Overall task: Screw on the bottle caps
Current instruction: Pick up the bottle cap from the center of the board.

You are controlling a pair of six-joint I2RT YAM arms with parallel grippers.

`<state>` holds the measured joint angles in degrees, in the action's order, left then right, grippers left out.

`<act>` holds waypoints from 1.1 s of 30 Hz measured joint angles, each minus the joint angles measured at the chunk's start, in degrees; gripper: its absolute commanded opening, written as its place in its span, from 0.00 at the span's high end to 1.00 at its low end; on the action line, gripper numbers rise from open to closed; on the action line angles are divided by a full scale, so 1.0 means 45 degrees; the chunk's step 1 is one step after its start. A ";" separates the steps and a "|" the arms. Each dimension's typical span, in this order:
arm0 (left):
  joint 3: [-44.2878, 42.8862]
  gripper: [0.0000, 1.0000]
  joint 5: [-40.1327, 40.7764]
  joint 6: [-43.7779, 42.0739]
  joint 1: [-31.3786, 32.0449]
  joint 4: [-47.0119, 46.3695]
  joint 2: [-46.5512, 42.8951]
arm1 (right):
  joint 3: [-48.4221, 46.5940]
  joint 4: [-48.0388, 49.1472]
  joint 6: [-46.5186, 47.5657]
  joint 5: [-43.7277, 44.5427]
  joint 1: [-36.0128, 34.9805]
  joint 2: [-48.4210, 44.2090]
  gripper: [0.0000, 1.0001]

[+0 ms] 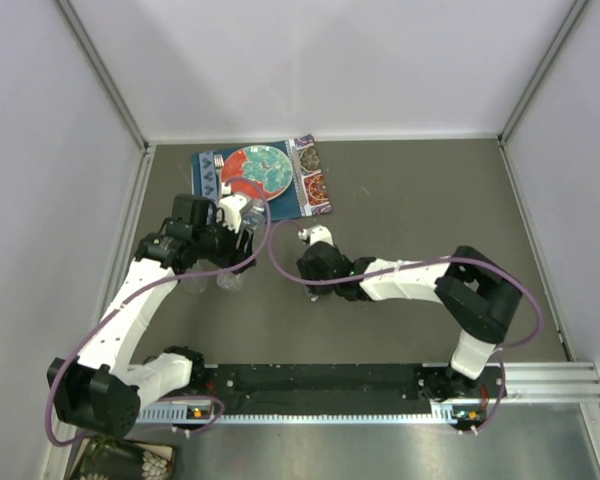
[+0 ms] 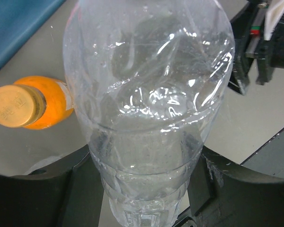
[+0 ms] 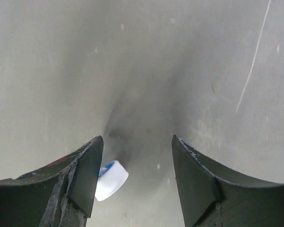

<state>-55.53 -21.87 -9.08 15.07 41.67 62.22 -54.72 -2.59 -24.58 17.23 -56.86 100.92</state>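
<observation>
The left pincer [image 2: 144,170] is clamping a crumpled clear plastic bottle [image 2: 149,94]; the right pincer [image 3: 136,142] is gaping open, a tiny white round cap [image 3: 111,179] lying at lower left.

You won't find a legible word anywhere — the pale yellow cap [image 2: 14,105] on the squat orange bottle [image 2: 49,101] carries faint embossed marks, too blurred to read.
</observation>
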 measured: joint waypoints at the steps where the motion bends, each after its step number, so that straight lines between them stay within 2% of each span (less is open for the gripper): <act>1: 0.0000 0.65 -0.0005 -0.0010 -0.0015 0.0000 -0.0019 | 0.0165 -0.0325 -0.0112 -0.0073 -0.0019 -0.0282 0.39; 8: 0.0000 0.65 -0.0053 -0.0015 -0.0092 0.0010 -0.0053 | 0.0403 -0.1506 -0.0743 -0.0321 -0.0505 -0.1093 0.43; 19: 0.0000 0.65 -0.0049 -0.0141 -0.0117 0.0136 -0.0427 | 0.0452 -0.2696 -0.1156 -0.0253 -0.1044 -0.1574 0.38; 26: 0.0000 0.65 -0.0053 -0.0204 -0.0155 0.0151 -0.0432 | 0.0690 -0.2613 -0.0549 -0.0641 -0.1044 -0.3045 0.38; 33: 0.0000 0.65 -0.0049 -0.0384 -0.0165 0.0335 -0.0437 | 0.1851 -0.1700 -0.0087 -0.1622 -0.1171 -0.3201 0.39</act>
<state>-55.53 -22.09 -10.81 14.33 43.18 60.25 -46.39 -10.24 -24.97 9.93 -62.13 86.52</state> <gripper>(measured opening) 0.637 0.617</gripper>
